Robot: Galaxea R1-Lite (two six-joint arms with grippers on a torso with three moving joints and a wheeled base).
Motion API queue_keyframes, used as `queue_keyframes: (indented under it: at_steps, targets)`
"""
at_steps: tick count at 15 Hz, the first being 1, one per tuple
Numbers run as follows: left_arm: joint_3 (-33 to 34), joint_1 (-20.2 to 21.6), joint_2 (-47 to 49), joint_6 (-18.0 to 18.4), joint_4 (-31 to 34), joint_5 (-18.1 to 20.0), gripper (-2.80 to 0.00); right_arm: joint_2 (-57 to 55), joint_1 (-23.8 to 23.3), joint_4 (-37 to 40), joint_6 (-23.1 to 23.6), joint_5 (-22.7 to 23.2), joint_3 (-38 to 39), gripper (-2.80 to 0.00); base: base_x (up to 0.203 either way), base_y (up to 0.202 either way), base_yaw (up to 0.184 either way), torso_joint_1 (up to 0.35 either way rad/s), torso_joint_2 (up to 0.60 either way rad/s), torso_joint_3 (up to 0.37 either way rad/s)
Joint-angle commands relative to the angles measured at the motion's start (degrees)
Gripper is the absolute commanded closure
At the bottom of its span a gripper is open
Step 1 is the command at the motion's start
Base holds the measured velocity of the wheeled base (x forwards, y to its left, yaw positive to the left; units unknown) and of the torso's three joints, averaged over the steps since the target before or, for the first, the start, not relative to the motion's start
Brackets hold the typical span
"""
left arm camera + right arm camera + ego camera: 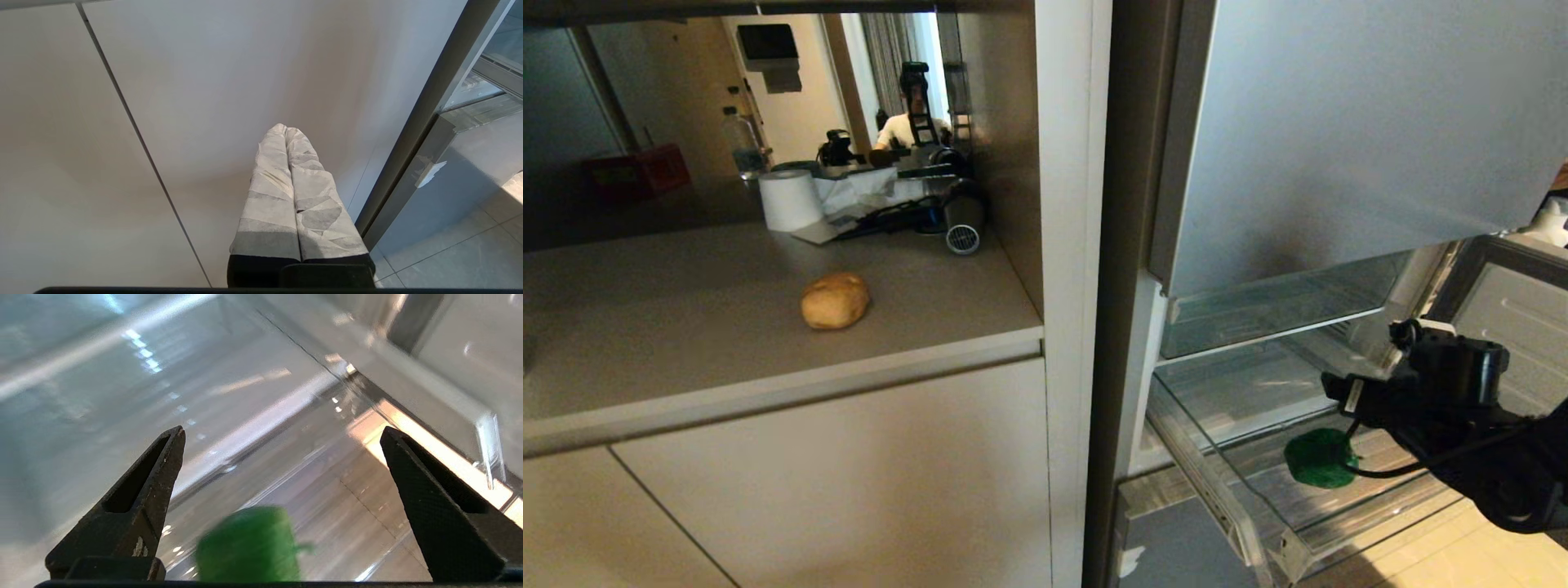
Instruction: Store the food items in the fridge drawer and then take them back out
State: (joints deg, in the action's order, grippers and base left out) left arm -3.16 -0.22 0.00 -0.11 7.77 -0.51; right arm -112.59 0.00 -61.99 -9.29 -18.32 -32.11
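Note:
The green bell pepper [1319, 459] lies in the clear bin of the pulled-out fridge drawer [1217, 490]. My right gripper [1339, 390] hangs just above and beside it, open, with nothing between its fingers. In the right wrist view the pepper [249, 543] shows blurred on the bin's ribbed floor, below the wide-apart jaws of the right gripper [282, 433]. The tan-brown lump [835, 300] sits on the counter [686, 327] to the left of the fridge. My left gripper [284, 127] is shut and empty, parked low in front of the cabinet door.
The tall grey top door [1339, 122] hangs over the drawer. A white vertical panel [1078, 245] separates counter and fridge. A paper roll [790, 198], a hair dryer [956, 220] and clutter stand at the counter's back. A mirrored wall reflects a person.

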Motion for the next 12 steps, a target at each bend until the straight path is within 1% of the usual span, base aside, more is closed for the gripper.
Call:
queue_keyframes:
  at_steps: [1,2,3,6,8,10,12]
  targets:
    - [0.0,0.0,0.0,-0.1,0.1,0.0,0.0,8.4,1.8,0.7,0.0,0.2,2.1,-2.8,0.0,0.0,0.0,0.0,0.0,0.0]
    - [0.0,0.0,0.0,0.0,0.1,0.0,0.0,13.0,3.2,2.4,0.0,0.3,3.1,-2.8,0.0,0.0,0.0,0.0,0.0,0.0]
    - [0.0,0.0,0.0,-0.1,0.1,0.0,0.0,17.8,4.7,4.7,0.0,0.4,4.3,0.0,0.0,0.0,0.0,0.0,0.0,0.0]
    - [0.0,0.0,0.0,-0.1,0.1,0.0,0.0,31.0,9.1,11.5,-0.2,0.5,9.6,0.0,0.0,0.0,0.0,0.0,0.0,0.0]
    - [0.0,0.0,0.0,-0.1,0.0,0.0,0.0,38.6,10.3,15.0,-0.5,0.5,14.3,0.0,0.0,0.0,0.0,0.0,0.0,0.0]
    - [0.0,0.0,0.0,-0.1,0.1,0.0,0.0,42.0,11.0,16.9,-0.5,0.7,19.1,0.0,0.0,0.0,0.0,0.0,0.0,0.0]
    - [0.0,0.0,0.0,0.0,0.1,0.0,0.0,42.6,11.1,17.0,-0.8,0.7,19.8,0.0,0.0,0.0,0.0,0.0,0.0,0.0]
